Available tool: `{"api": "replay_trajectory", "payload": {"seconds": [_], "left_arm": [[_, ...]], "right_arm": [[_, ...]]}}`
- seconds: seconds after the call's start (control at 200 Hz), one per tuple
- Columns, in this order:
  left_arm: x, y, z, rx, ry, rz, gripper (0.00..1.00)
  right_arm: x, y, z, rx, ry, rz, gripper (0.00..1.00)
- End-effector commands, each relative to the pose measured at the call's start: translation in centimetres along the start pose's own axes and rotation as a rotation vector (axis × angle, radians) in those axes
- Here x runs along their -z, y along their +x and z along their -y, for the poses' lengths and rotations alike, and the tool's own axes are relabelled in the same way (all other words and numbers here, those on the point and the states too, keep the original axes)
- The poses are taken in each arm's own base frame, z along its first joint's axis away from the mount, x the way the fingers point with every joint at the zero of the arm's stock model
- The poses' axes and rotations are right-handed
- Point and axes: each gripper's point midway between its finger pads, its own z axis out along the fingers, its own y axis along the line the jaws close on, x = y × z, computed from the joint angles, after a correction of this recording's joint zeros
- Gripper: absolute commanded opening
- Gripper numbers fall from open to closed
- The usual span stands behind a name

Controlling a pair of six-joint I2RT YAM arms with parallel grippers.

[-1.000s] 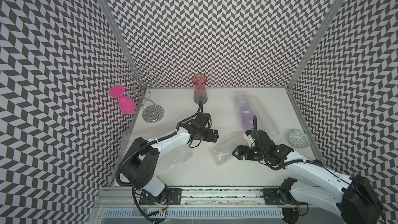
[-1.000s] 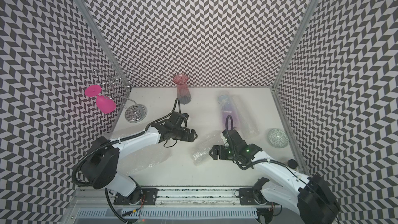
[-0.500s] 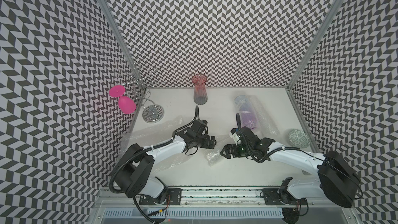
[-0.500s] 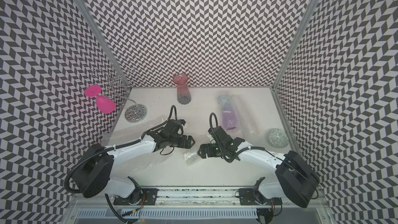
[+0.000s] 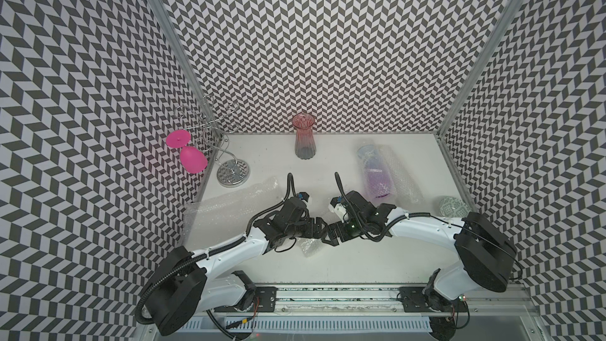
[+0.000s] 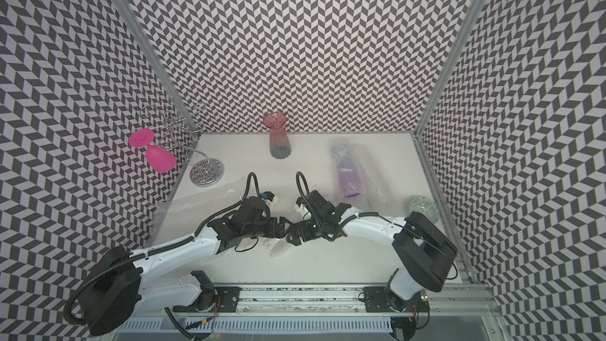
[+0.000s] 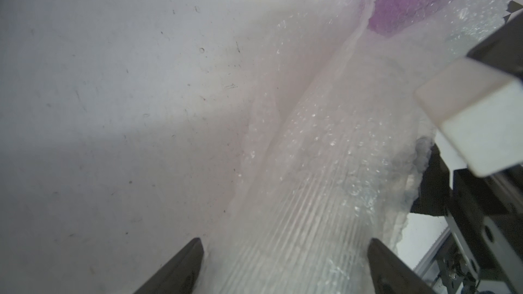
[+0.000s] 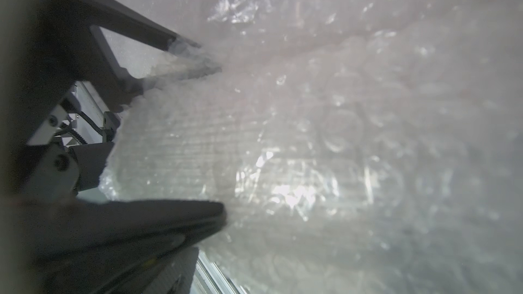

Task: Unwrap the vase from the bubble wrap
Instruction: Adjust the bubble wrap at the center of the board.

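Over the last second the right arm has swung inward and the left gripper has moved toward 6 o'clock, and the small bundle of bubble wrap has slid slightly toward 9 o'clock; it lies just 6 o'clock of the middle of the table. The left gripper and right gripper meet almost tip to tip over it, reaching from 9 and 3 o'clock, likely so one can steady the bundle while the other peels. The left jaws stand wide apart astride the wrap, where the vase shows as faint ribbing; whether they press it I cannot tell. The right jaws gape fully with crinkled sheet between them, nothing pinched. A loose sheet lies at 9 o'clock, a purple vase on opened wrap at 2, a red vase upright at 12.
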Motion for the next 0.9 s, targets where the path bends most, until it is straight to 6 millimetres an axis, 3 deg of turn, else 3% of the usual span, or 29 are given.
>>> {"api": "replay_trajectory", "payload": {"seconds": [0.0,0.34,0.571,0.771,0.896], "left_arm": [[-0.4,6.5,-0.7,0.052,-0.001,-0.229,0.89],[0.2,5.9,-0.3,0.047,-0.006,-0.208,0.89],[1.9,1.2,-1.3,0.071,-0.017,-0.113,0.89],[2.1,-2.4,-2.2,0.058,-0.046,-0.079,0.88],[2.0,-4.4,-2.5,0.057,-0.053,-0.061,0.88]], "right_arm": [[-0.8,-5.2,-1.0,0.077,0.022,0.158,0.99],[0.8,-7.2,-1.0,0.115,0.078,0.210,0.99],[2.3,-5.4,-0.7,0.093,0.068,0.218,0.98],[4.5,-4.8,-1.2,0.077,0.053,0.258,0.98],[5.2,-4.9,0.4,0.043,0.158,0.259,0.97]]}}
